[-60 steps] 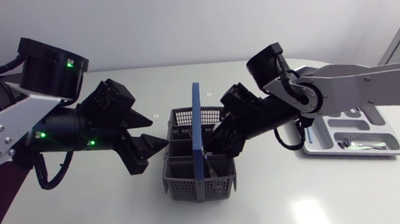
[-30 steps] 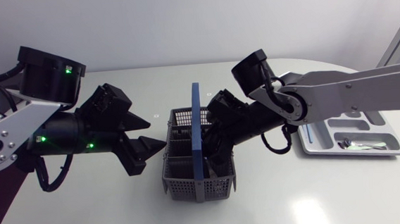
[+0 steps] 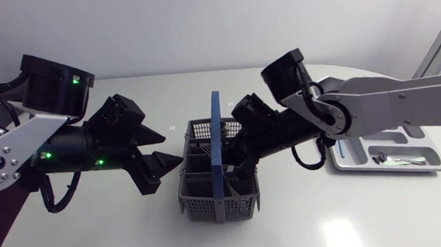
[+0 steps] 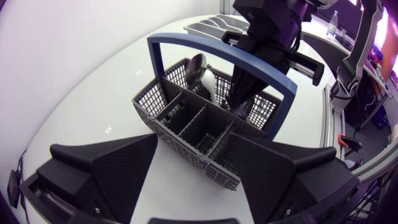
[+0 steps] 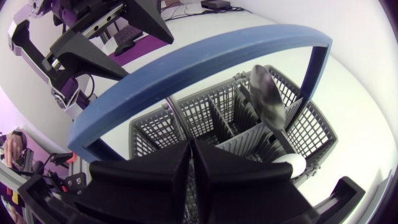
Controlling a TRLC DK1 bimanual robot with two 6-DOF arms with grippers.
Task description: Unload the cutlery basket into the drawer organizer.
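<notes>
The cutlery basket (image 3: 218, 205) (grey mesh, several compartments) stands upright near the middle of the table (image 3: 351, 215). Its blue handle (image 3: 218, 139) arches over the centre. One spoon (image 5: 268, 98) stands bowl-up in a compartment on the far side from the left arm; the left wrist view shows the same spoon (image 4: 194, 67) beyond the handle.

The right gripper (image 3: 239, 159) reaches down into the basket beside the handle. In the right wrist view its fingers (image 5: 168, 180) are pressed together, tips inside a compartment. Whether anything sits between them cannot be told.

The left gripper (image 3: 174, 148) is just beside the basket's left wall, apart from it. Its fingers (image 4: 112, 171) are spread wide, with the basket wall ahead of them.

The drawer organizer (image 3: 387, 169) lies flat at the table's right side, well apart from the basket. Some cutlery (image 3: 398, 158) lies in a long compartment along its near edge.
</notes>
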